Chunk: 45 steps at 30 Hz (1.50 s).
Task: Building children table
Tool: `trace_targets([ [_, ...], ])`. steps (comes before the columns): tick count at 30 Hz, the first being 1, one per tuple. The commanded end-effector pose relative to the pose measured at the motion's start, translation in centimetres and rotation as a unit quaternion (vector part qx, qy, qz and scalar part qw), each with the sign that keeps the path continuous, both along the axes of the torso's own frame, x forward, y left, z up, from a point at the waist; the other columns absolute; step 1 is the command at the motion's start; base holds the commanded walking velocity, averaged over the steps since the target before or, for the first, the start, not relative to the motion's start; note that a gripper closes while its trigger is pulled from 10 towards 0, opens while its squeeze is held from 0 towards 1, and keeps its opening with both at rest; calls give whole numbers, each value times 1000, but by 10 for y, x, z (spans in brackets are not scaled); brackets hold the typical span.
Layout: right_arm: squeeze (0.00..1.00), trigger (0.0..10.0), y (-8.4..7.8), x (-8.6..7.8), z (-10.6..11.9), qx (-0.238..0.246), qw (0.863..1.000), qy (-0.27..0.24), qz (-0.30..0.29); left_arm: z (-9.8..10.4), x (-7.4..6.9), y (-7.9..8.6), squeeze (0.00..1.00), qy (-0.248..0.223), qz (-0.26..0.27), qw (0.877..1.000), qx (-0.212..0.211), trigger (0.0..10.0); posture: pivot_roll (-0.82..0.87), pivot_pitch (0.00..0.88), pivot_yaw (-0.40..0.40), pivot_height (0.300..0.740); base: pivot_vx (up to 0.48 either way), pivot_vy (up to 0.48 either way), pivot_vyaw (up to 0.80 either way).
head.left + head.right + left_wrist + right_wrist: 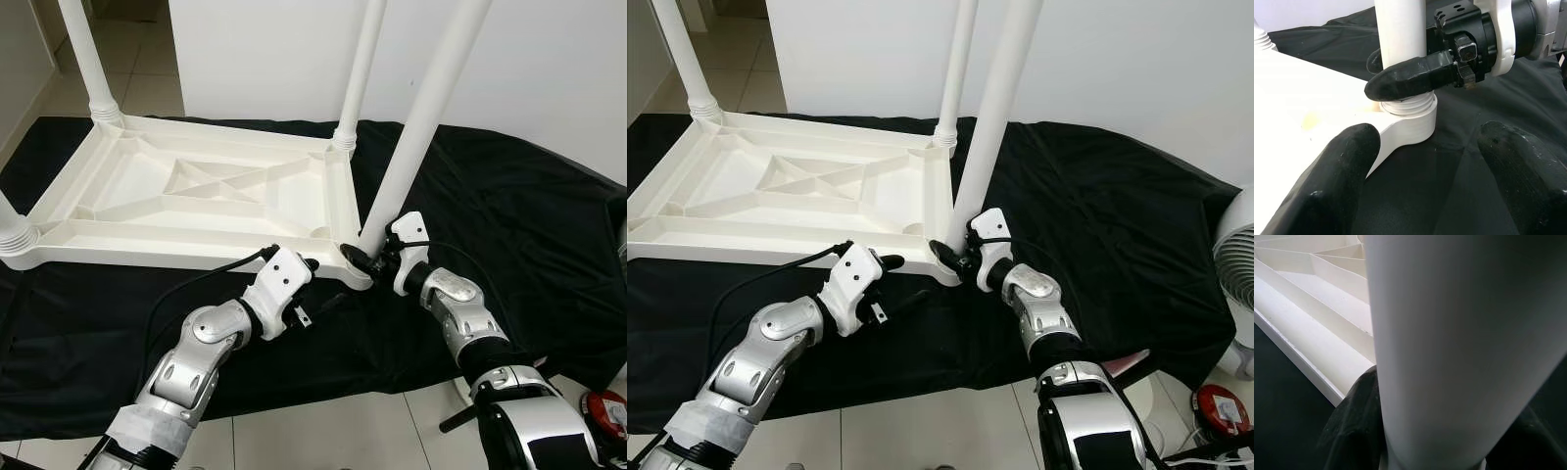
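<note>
A white plastic table top (147, 250) lies upside down on a black cloth. Three white legs stand in its other corners. A fourth white leg (423, 117) leans slightly over the near right corner socket (1410, 122), its threaded end sitting in the socket. My right gripper (372, 257) is shut on this leg just above the socket, one black finger (1410, 76) across its front; the leg (1459, 342) is seen close up in the right wrist view. My left gripper (326, 286) is open beside the same corner at the table's front edge, fingers (1337, 181) spread and holding nothing.
The black cloth (509, 215) covers the work table under the white table top and reaches far right. A white wall stands behind. Pale floor tiles (323, 431) run along the near edge. A white fan (1239, 284) and a red object (609, 413) sit at the right.
</note>
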State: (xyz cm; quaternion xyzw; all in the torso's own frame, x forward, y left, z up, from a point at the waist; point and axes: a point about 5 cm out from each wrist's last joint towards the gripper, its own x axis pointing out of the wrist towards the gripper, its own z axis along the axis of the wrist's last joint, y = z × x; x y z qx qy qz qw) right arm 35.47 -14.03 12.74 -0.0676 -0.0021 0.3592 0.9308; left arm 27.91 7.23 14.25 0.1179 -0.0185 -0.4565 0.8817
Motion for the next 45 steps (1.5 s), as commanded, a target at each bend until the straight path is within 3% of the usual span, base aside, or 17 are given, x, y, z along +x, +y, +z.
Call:
trace_targets([
  [1, 0, 667, 6, -4, -10, -29, 999, 16, 26, -1, -1, 0, 0, -6, 16, 1000, 1, 10000, 128, 0, -101, 740, 0, 0, 0],
  [2, 0, 667, 5, -4, -11, -28, 999, 18, 23, -1, -1, -1, 0, -5, 15, 1000, 1, 10000, 128, 0, -101, 740, 0, 0, 0],
  [3, 0, 10000, 4, -4, -11, -28, 999, 12, 13, -1, -1, -1, 0, -5, 14, 1000, 0, 10000, 121, 4, -98, 740, 0, 0, 0],
  [13, 0, 10000, 7, -3, -9, -18, 999, -5, -26, -1, -1, -3, 0, -2, 13, 1000, -2, 10000, 111, 18, -100, 740, 0, 0, 0],
  [17, 0, 10000, 17, -6, -9, 1, 995, -21, -100, -2, -3, -5, 0, 3, 10, 1000, -7, 10000, 100, 36, -100, 740, 0, 0, 0],
  [19, 0, 10000, 17, -6, -9, 1, 995, -21, -100, -2, -3, -5, 0, 3, 10, 1000, -7, 10000, 100, 36, -100, 740, 0, 0, 0],
  [21, 0, 10000, 26, -9, -7, 33, 988, -18, -150, -3, -4, -6, 0, 6, 7, 1000, -8, 10000, 93, 45, -98, 740, 0, 0, 0],
  [23, 0, 10000, 26, -9, -7, 33, 988, -18, -150, -3, -4, -6, 0, 6, 7, 1000, -8, 10000, 93, 45, -98, 740, 0, 0, 0],
  [24, 0, 10000, 27, -9, -7, 51, 980, -11, -190, -3, -4, -6, 0, 7, 6, 1000, -8, 10000, 93, 45, -98, 740, 0, 0, 0],
  [25, 0, 10000, 27, -9, -7, 51, 980, -11, -190, -3, -4, -6, 0, 7, 6, 1000, -8, 10000, 93, 45, -98, 740, 0, 0, 0],
  [27, 0, 10000, 28, -12, -6, 86, 960, -7, -268, -3, -4, -6, 0, 7, 6, 1000, -8, 10000, 88, 53, -96, 740, 0, 0, 0],
  [30, 0, 10000, 33, -17, -5, 108, 944, -10, -313, -3, -4, -7, 0, 8, 5, 1000, -9, 10000, 87, 55, -97, 740, 0, 0, 0],
  [36, 0, 10000, 53, -27, -3, 124, 941, -6, -314, -3, -4, -9, 0, 9, 4, 1000, -12, 10000, 85, 55, -95, 740, 0, 0, 0],
  [42, 0, 10000, 47, -28, -1, 120, 939, -10, -322, -3, -4, -8, 0, 8, 4, 1000, -11, 10000, 87, 55, -96, 740, 0, 0, 0],
  [43, 859, 10000, 47, -29, 0, 123, 939, -12, -322, -3, -4, -7, 0, 8, 5, 1000, -11, 10000, 87, 55, -96, 740, 0, 0, 0],
  [45, 859, 10000, 47, -30, 1, 125, 939, -14, -321, -2, -4, -7, 0, 8, 5, 1000, -11, 10000, 90, 56, -96, 740, 0, 0, 0],
])
